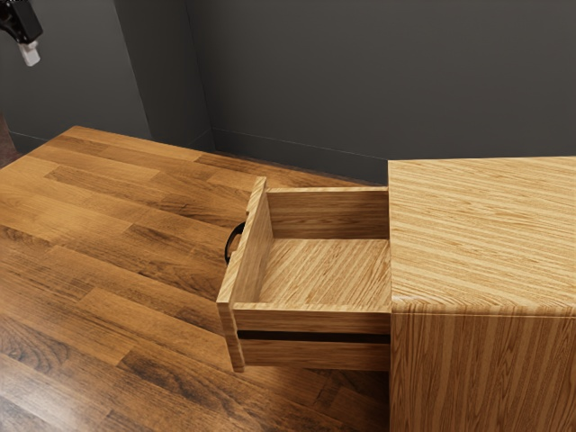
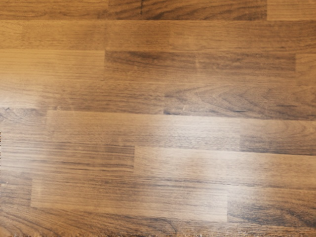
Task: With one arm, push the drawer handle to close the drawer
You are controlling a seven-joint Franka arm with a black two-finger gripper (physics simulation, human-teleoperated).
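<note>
In the exterior view, the drawer stands open, pulled well out of the wooden cabinet toward the exterior view's left, so that the bottom board and the inner faces of its walls can be seen from above. Its rear part is hidden under the cabinet's top. The drawer is of light, streaky wood, and a dark strip runs lengthwise along the outside of the near side wall. The black, curved handle is fixed to the outer face of the drawer front, facing the exterior view's left and partly hidden behind that board. The cabinet is at the exterior view's right, with its flat top and near side in sight. Planked wood in brown tones makes up the tabletop, which extends past the drawer front and below the drawer. Behind it rises a dark grey wall. The gripper hangs in the upper left corner, dark above and pale at its lower end, slightly tilted, above the level of the drawer and well apart from the handle; whether it is open or closed, I cannot tell. In the wrist view, the camera looks onto the planked tabletop, where pale patches of reflected light lie across the grain.
</note>
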